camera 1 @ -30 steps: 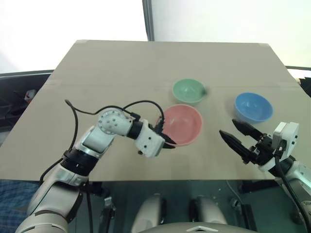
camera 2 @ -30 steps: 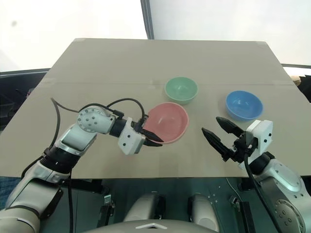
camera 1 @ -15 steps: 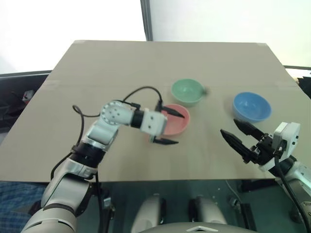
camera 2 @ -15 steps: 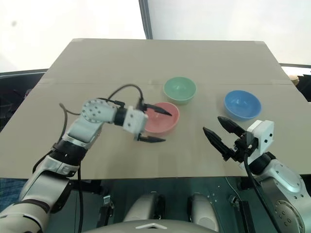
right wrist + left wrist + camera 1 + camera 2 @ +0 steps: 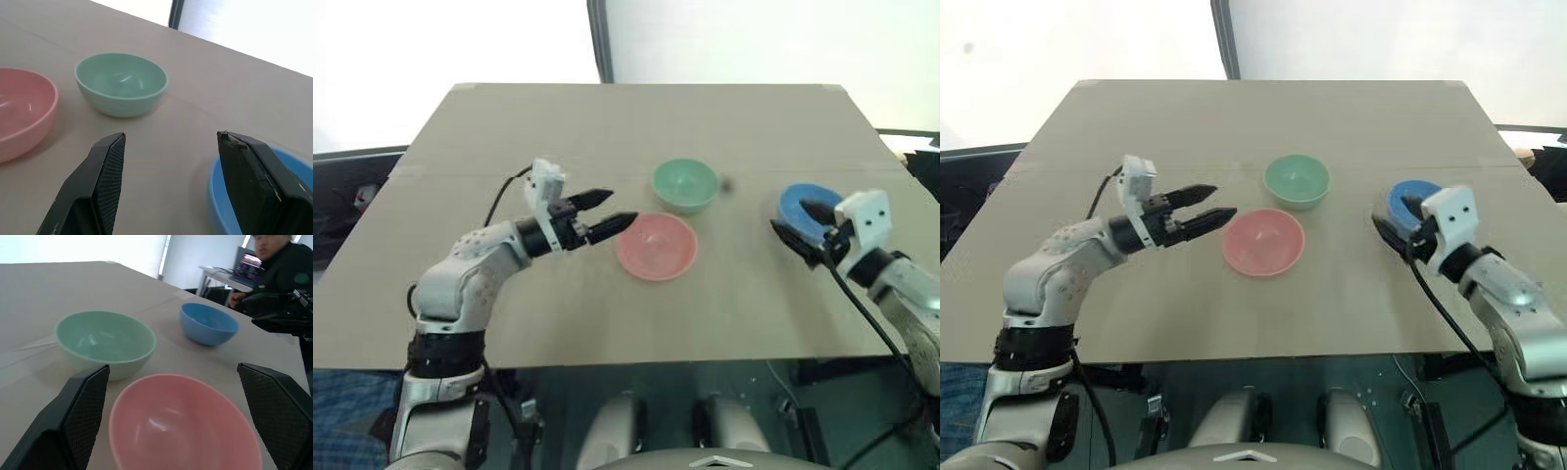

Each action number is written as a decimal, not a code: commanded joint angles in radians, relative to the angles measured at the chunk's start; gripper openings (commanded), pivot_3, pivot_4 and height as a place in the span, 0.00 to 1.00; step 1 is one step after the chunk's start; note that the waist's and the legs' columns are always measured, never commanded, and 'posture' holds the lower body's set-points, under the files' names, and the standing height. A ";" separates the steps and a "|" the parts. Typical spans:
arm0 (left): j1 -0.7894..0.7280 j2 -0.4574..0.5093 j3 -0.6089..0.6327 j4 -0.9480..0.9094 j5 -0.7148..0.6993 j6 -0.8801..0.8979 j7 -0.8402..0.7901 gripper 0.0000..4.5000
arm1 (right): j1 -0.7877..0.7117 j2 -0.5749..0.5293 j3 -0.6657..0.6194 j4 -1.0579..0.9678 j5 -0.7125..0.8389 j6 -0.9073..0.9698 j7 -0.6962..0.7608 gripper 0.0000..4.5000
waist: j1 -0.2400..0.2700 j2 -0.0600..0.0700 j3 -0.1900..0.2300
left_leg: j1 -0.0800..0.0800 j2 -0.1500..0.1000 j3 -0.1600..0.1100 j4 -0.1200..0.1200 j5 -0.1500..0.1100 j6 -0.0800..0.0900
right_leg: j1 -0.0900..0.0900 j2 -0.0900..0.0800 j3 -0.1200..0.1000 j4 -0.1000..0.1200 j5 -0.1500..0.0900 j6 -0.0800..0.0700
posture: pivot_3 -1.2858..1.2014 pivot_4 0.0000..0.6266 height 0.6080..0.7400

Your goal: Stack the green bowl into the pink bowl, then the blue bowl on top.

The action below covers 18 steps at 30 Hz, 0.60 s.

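Three bowls sit apart on the tan table (image 5: 509, 127), none of them nested yet. The pink bowl (image 5: 655, 246) is nearest me, upright and empty. Just behind it, a little toward my right, stands the green bowl (image 5: 685, 184) — the two are close but a strip of tabletop shows between them. The blue bowl (image 5: 803, 202) is well off to the right, level with the gap between the other two.

My left gripper (image 5: 605, 213) hovers above the table just to the left of the pink bowl, pointing across at it, fingers spread wide with nothing between them. Through my left wrist camera the two black fingers (image 5: 83, 406) frame the pink bowl's rim (image 5: 181, 423), with the green bowl (image 5: 105, 340) behind it and the blue one (image 5: 208, 323) farther back (a person in dark clothing sits beyond the table's far edge there, beside a lit screen).

My right gripper (image 5: 803, 227) is at the blue bowl, its fingers parted and holding nothing. One dark fingertip lies over the near part of the bowl, the other reaches past the rim on the side facing the pink bowl. In the right wrist view one finger (image 5: 257, 181) overlaps the blue bowl's rim (image 5: 215, 196), while the other stands over bare table — whether either finger touches the bowl I cannot tell.
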<state>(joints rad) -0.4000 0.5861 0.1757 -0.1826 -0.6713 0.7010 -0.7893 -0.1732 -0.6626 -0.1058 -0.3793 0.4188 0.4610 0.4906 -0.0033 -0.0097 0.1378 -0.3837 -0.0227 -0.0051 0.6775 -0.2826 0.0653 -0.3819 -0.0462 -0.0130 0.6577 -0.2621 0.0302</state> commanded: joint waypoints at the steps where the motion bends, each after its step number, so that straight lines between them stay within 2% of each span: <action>1: 0.047 0.034 0.070 -0.105 -0.045 0.037 0.033 0.99 | -0.187 -0.038 0.139 0.152 -0.148 -0.041 0.076 0.70 | -0.003 0.001 0.001 | 0.000 -0.001 0.000 0.000 0.000 0.000 | 0.000 -0.001 0.000 0.000 0.000 0.000 | 0.52 0.24 1.00; 7: 0.107 0.075 0.106 -0.188 -0.089 0.079 0.047 0.99 | -0.439 -0.035 0.336 0.379 -0.334 -0.220 0.243 0.70 | 0.000 0.001 0.002 | 0.000 -0.002 0.000 -0.004 0.002 -0.003 | -0.001 -0.003 0.000 -0.003 0.000 0.000 | 0.52 0.24 1.00; 9: 0.133 0.098 0.105 -0.209 -0.083 0.076 0.041 0.99 | -0.503 -0.019 0.386 0.450 -0.379 -0.213 0.279 0.70 | 0.002 0.001 0.002 | 0.000 -0.002 0.000 -0.007 0.002 -0.003 | -0.001 -0.003 0.000 -0.007 0.000 -0.001 | 0.52 0.24 1.00; 12: 0.148 0.104 0.112 -0.220 -0.083 0.067 0.051 0.99 | -0.587 0.033 0.427 0.552 -0.425 -0.184 0.291 0.70 | -0.006 0.001 0.002 | -0.001 -0.002 0.000 -0.009 0.002 -0.003 | -0.001 -0.003 0.000 -0.011 0.000 -0.001 | 0.52 0.24 1.00; 18: 0.184 0.130 0.107 -0.244 -0.067 0.053 0.038 0.99 | -0.721 0.097 0.502 0.737 -0.515 -0.274 0.364 0.70 | -0.008 0.002 0.002 | -0.003 -0.002 0.000 -0.010 0.001 -0.003 | -0.002 -0.003 0.000 -0.013 0.000 -0.001 | 0.52 0.24 1.00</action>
<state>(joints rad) -0.2344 0.6925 0.2667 -0.3790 -0.7427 0.7776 -0.7368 -0.8213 -0.5823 0.3804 0.2873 -0.0517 0.2470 0.8267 -0.0117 -0.0082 0.1401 -0.3868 -0.0247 -0.0052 0.6678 -0.2811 0.0620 -0.3844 -0.0492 -0.0132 0.6446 -0.2617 0.0295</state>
